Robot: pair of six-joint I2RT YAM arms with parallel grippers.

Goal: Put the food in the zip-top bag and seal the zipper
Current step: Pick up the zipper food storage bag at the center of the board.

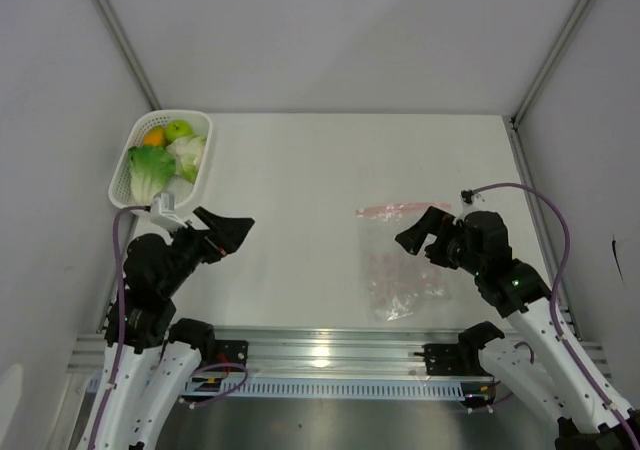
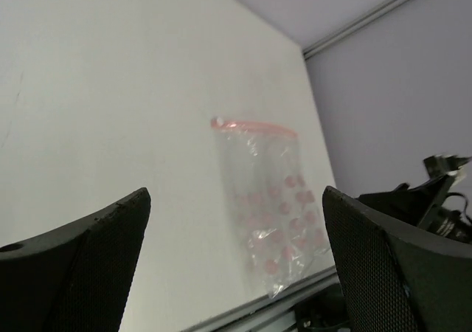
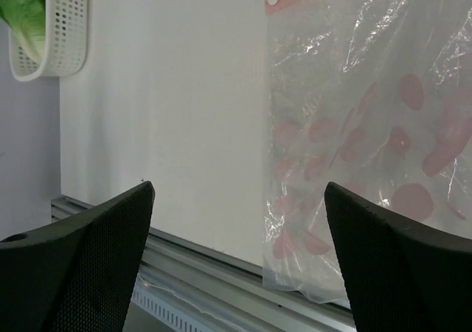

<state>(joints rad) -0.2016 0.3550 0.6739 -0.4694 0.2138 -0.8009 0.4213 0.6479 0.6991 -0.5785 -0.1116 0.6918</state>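
Left gripper [image 1: 232, 232] is spread wide and empty, hanging high over the table [image 1: 300, 170], just near the white basket [image 1: 120, 175]. Right gripper [image 1: 415, 228] is also spread wide and empty, above the upper right part of the bag [image 1: 385, 280]; it is not touching the bag. The bag lies flat and empty on the table's right side, zipper [image 1: 390, 210] at the far end; whether the zipper is open is unclear. The food sits in the basket at the far left corner: apple [image 1: 180, 128], orange [image 1: 155, 137], cabbage [image 1: 150, 168], cauliflower piece [image 1: 188, 152]. Task looks at its start: nothing bagged, every piece left to move, then sealing.
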